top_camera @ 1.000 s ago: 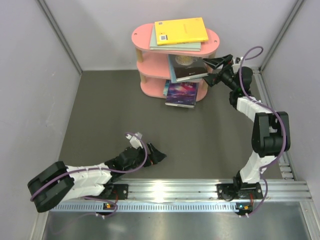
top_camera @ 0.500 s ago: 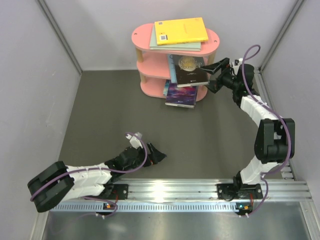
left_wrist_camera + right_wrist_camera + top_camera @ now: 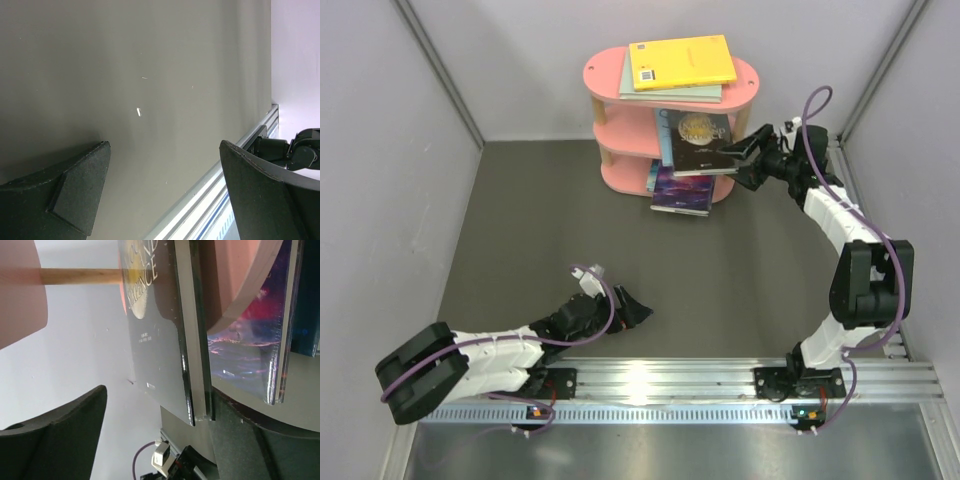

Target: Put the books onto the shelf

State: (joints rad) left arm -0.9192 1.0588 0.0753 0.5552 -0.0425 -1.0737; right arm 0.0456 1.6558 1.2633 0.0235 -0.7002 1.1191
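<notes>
Shelf: the pink shelf (image 3: 745,82) stands at the upper centre of the top view, on the dark table (image 3: 550,220).
Top tier: a yellow book (image 3: 682,60) lies flat on a grey-green book (image 3: 672,94).
Middle tier: a black book (image 3: 698,140) with a gold emblem lies flat but skewed. Its right corner overhangs the board. In the right wrist view its pale pages show between its two dark covers.
Bottom tier: a purple book (image 3: 682,188) juts past the lowest board toward the bottom of the frame.
Right gripper: the right gripper (image 3: 746,155) is at the overhanging corner of the black book. Its jaws are spread wide to either side of the corner and grip nothing; one finger (image 3: 60,435) stands clear of the cover.
Left gripper: the left gripper (image 3: 632,310) lies low on the table at lower left, jaws wide apart and empty.
Handling: a thick, heavy hardcover with a glossy cover is probably slippery, and likely to twist if pinched by one corner.
Where to hold: take it by the exposed edge, pads on the two covers, well in from the corner.
Risk: a push could slide the black book off the far side.
</notes>
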